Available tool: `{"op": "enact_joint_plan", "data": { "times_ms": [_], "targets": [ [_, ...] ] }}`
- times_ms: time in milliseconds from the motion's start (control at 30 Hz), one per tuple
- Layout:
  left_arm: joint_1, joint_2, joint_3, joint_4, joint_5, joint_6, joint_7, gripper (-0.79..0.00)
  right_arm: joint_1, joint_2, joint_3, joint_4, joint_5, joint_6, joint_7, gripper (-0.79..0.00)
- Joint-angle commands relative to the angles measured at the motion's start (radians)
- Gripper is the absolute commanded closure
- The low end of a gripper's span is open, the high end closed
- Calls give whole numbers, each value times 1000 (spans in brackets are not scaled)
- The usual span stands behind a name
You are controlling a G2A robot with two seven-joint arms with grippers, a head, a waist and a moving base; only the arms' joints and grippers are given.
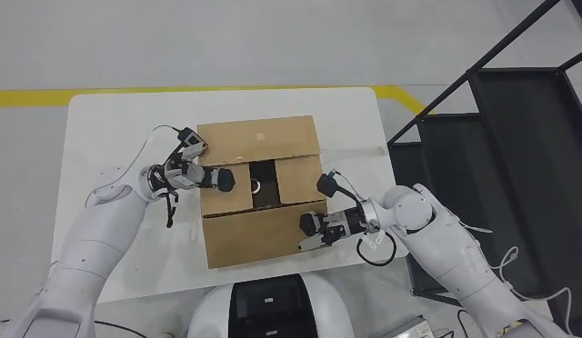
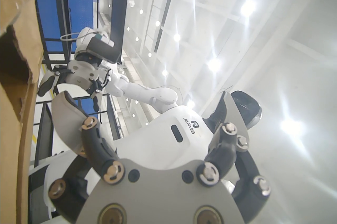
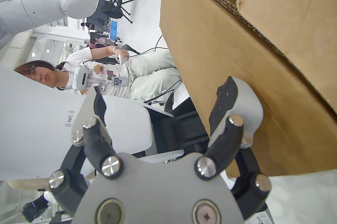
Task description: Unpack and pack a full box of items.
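Note:
A brown cardboard box (image 1: 259,138) sits mid-table with its far and near flaps folded outward. Its two side flaps lie partly over a dark opening (image 1: 264,183), in which a white ring-shaped item shows. My left gripper (image 1: 216,180) is moving just above the box's left side flap by the opening. It is open with nothing between its fingers (image 2: 65,109), and the cardboard edge (image 2: 15,77) is beside it. My right gripper (image 1: 314,231) is at the near right corner of the box, open. One of its fingers (image 3: 237,101) lies against the near flap (image 3: 237,38).
The white table (image 1: 127,120) has bare room on the left and far sides of the box. A black metal stair frame (image 1: 509,129) stands off the table's right edge. The near edge of the table is close under the box's flap.

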Motion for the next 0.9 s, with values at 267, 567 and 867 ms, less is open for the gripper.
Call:
{"op": "enact_joint_plan", "data": {
  "times_ms": [267, 567, 867],
  "targets": [
    [-19, 24, 16, 65, 2, -46, 0, -785, 0, 0, 0, 0, 0, 0, 0, -785],
    [0, 51, -18, 84, -8, -121, 0, -785, 0, 0, 0, 0, 0, 0, 0, -785],
    [-56, 12, -8, 159, -47, -169, 46, -785, 0, 0, 0, 0, 0, 0, 0, -785]
  ]
}}
